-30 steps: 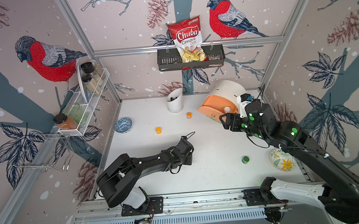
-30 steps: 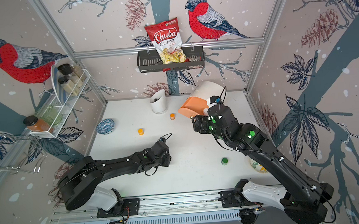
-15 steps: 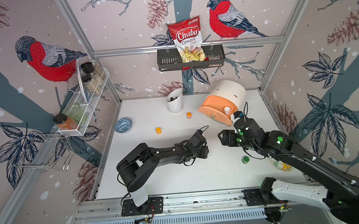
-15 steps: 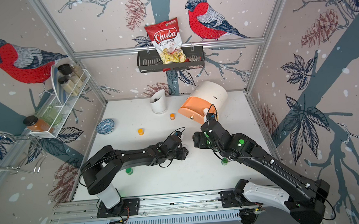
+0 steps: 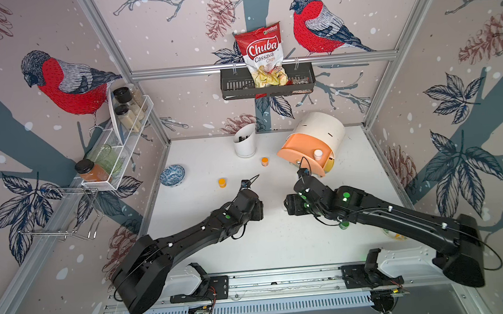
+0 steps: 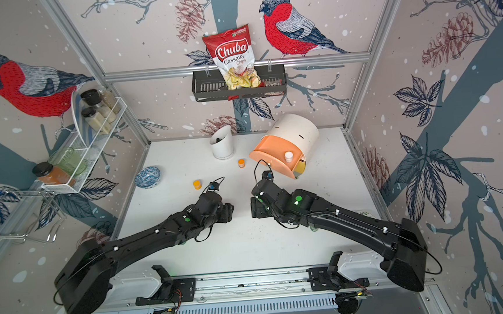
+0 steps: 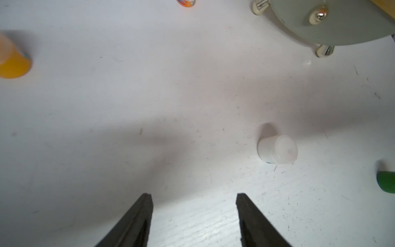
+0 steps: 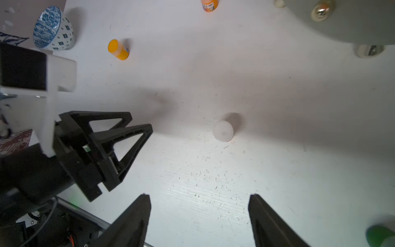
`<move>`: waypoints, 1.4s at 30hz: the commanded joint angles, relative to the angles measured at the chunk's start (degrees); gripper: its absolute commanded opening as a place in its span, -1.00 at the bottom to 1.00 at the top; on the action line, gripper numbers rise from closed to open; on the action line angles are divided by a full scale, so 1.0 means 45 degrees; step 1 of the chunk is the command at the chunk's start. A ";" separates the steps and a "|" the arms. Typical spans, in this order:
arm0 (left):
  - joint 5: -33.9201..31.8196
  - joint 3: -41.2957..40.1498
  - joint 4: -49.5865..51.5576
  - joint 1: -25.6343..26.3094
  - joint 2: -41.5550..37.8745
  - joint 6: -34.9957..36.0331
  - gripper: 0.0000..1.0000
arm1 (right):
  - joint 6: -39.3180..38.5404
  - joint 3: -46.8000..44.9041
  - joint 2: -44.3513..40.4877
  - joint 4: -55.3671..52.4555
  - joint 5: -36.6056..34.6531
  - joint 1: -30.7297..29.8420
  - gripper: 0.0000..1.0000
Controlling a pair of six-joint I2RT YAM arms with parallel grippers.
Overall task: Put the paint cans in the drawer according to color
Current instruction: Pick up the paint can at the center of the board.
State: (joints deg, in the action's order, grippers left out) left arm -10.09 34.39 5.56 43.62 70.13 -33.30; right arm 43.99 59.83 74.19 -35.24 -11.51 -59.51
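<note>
The drawer (image 5: 321,128) stands near the back right corner of the white desk (image 5: 280,246). Its peach top part (image 5: 295,156) sticks out toward the middle of the desk, and a white paint can (image 5: 317,154) sits on it. An orange paint can (image 5: 264,161) stands near the back edge, just beside the white holder cup (image 5: 244,141). Another orange can (image 5: 222,182) stands more to the left, near the blue bowl (image 5: 172,175). In the middle of the desk the two arms face each other, near but apart. The left gripper (image 7: 193,195) has its fingers spread apart with nothing between them. The right gripper (image 8: 199,195) is spread wide too and holds nothing. A second white can (image 8: 223,130) stands on the desk just ahead of both, touching neither. A green paint can (image 5: 343,225) peeks out from under the right arm, toward the front right.
</note>
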 commanded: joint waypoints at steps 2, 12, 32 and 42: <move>-0.1209 -0.0440 0.0484 -0.0462 -0.1671 -0.0200 0.35 | 0.0474 0.0475 0.1915 0.0921 -0.0228 -0.0126 0.52; -0.1171 -0.0279 0.1015 -0.0509 -0.2311 0.0095 0.36 | 0.0315 0.1176 0.5000 0.0647 -0.0506 0.0771 0.60; -0.1058 -0.0260 0.1274 -0.0499 -0.2557 0.0593 0.37 | 0.0108 0.1405 0.6651 0.1456 0.0487 0.1682 0.00; -0.1224 -0.0045 0.1451 -0.0512 -0.2293 0.0525 0.35 | 0.0147 0.1726 0.6784 0.1113 0.0572 0.1515 -0.30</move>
State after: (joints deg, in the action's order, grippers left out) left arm -15.18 33.52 11.09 41.47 59.59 -31.44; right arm 44.86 66.63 104.53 -28.95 -8.71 -52.18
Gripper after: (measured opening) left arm 0.674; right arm 0.376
